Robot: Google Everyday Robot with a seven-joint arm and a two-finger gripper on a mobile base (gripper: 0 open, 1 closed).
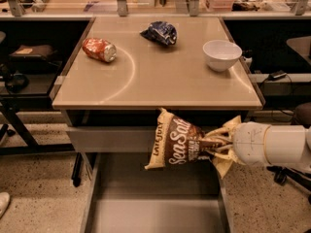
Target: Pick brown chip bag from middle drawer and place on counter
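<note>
The brown chip bag [176, 141], dark brown with tan edges and white "Sea Salt" lettering, hangs in the air in front of the counter's front edge. My gripper [216, 145] comes in from the right on a white arm and is shut on the bag's right end. The bag is above the open middle drawer [146, 203], whose flat grey bottom shows bare beneath it. The beige counter [160, 76] lies just behind and above the bag.
On the counter lie a red-orange can [99, 49] at the left, a dark blue bag [159, 33] at the back middle and a white bowl [221, 54] at the right. The grey drawer front panel [112, 139] sits below the counter edge.
</note>
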